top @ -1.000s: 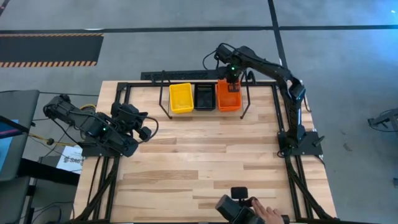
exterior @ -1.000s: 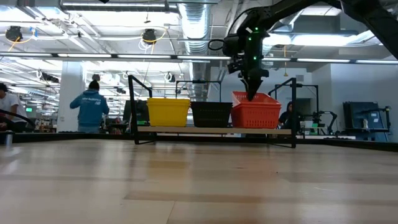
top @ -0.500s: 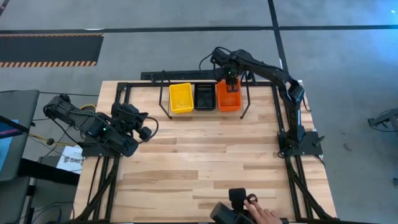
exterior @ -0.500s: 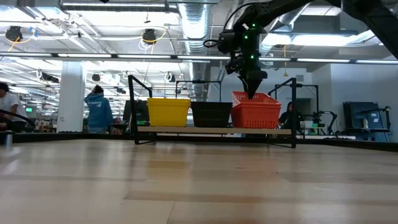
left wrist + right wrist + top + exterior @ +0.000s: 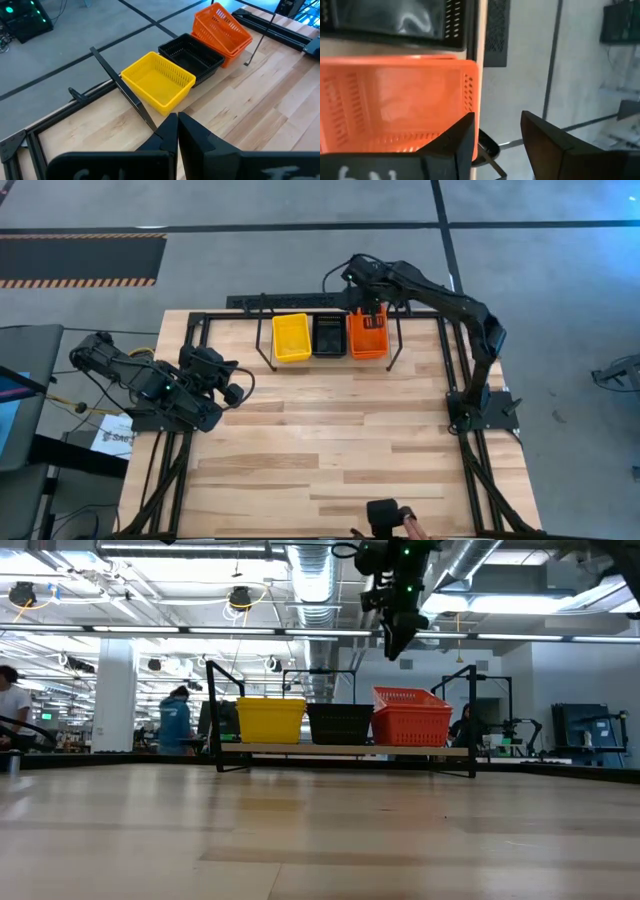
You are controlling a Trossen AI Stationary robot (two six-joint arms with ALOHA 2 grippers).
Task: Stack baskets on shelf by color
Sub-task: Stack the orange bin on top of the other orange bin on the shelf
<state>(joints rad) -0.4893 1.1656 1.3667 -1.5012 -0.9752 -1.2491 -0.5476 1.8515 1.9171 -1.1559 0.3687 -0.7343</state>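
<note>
- While the top red-orange plastic mesh basket (image 5: 223,26) is sitting tilted on the red-orange one beneath it, one end riding higher than the other in the low and left wrist views, it is risking a slide off the stack; any knock from the arm above, or a shake of the rack, could tip it off the back of the shelf.
- The right gripper (image 5: 397,632) is hanging clear above the red-orange stack (image 5: 410,718), its two dark fingers (image 5: 454,139) standing apart with nothing between them; a careless descent could be catching the raised rim and dragging the basket askew.
- The low light-wood shelf with black wire hoop ends (image 5: 392,346) is carrying three piles side by side: yellow mesh baskets (image 5: 291,337) at one end, black mesh baskets (image 5: 329,334) in the middle, red-orange at the end nearest the right arm.
- In the right wrist view the red-orange basket is lying below and to one side of the jaws, not between them, with its corner just beside one finger.
- The left gripper (image 5: 177,131) is waiting well apart at the table's left side, fingers pressed together and holding nothing.
- At the table's near edge a person's hand (image 5: 412,528) is reaching beside a small black device (image 5: 384,515); it is staying well away from the shelf.
</note>
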